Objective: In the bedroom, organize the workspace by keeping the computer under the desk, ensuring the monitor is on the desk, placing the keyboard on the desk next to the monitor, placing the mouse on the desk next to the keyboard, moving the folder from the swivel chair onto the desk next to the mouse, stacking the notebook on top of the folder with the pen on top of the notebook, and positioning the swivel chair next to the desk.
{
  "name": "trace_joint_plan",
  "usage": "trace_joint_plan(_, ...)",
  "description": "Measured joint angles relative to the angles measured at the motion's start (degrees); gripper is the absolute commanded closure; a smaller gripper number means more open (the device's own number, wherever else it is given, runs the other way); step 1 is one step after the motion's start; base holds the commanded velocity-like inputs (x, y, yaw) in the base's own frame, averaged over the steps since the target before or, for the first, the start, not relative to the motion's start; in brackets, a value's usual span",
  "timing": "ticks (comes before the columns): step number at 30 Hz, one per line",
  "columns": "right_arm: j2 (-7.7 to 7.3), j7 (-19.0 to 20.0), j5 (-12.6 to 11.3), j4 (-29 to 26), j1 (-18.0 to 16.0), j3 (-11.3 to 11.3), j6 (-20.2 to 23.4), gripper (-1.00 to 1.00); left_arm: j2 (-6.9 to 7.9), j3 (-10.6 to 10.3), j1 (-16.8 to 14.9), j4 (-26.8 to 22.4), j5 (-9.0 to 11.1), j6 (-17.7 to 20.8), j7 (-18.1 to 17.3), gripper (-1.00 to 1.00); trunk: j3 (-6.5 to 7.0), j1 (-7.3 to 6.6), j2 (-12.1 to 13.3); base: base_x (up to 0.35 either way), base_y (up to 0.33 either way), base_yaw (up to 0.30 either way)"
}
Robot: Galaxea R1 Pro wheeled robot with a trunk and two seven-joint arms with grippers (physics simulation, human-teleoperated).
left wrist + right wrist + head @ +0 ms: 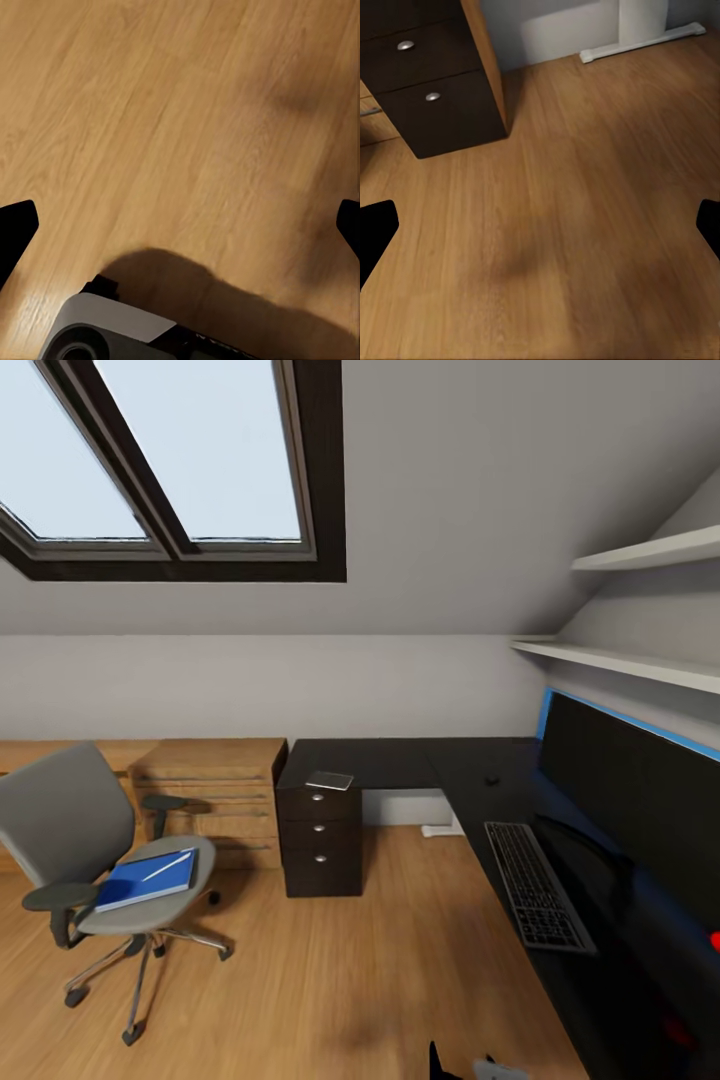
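While the head camera looks across an attic bedroom with sloped grey walls and a dark-framed skylight (200, 470), the swivel chair (70, 830) stands at the left on the light wood floor (330, 980), well apart from the desk. On its grey seat lies the blue folder (140, 882), with the thin white pen (168, 867) resting on top. Behind the chair is a low light-wood cabinet (215, 785). To its right sits the dark drawer unit (320, 840) with round silver knobs, and the small grey notebook (330, 780) lies on the black desk (400, 760) top above it. Further right, the mouse (492, 780) sits on the desk, then the keyboard (538, 885), with the black monitor (630, 800) beside it against the blue back panel. Two pale shelves (640, 600) hang above.

Each wrist camera shows floor, with the left gripper (180, 225) and right gripper (540, 225) spread wide, fingertips at opposite edges, holding nothing. The right wrist view also shows the drawer unit and the desk's white pedestal foot (645, 34).
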Motion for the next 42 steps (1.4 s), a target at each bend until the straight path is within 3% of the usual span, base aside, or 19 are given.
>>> trace_joint_plan(15,0.03,0.0,0.0,0.1,0.0,0.1,-0.1,-1.00,0.02,0.0,0.0,0.6,0.0,0.0,0.0,-1.00,0.00,0.00,0.0,0.339,0.000,0.015)
trace_joint_plan(21,0.04,0.0,0.1,0.5,0.0,0.1,-2.8,-1.00,0.00,0.0,0.0,0.8,0.1,0.0,0.0,-1.00,0.00,0.00,0.0,0.333,0.000,0.221)
trace_joint_plan(30,0.02,0.0,0.1,1.3,0.0,0.1,-3.4,-1.00,-0.01,0.0,0.0,0.8,0.1,0.0,0.2,-1.00,0.00,0.03,0.0,0.067,0.000,0.237)
trace_joint_plan(42,-0.04,0.0,0.1,1.3,0.0,0.1,-3.4,-1.00,0.00,-0.1,0.0,0.8,0.0,0.0,0.2,-1.00,0.00,0.00,0.0,0.288,0.000,0.023)
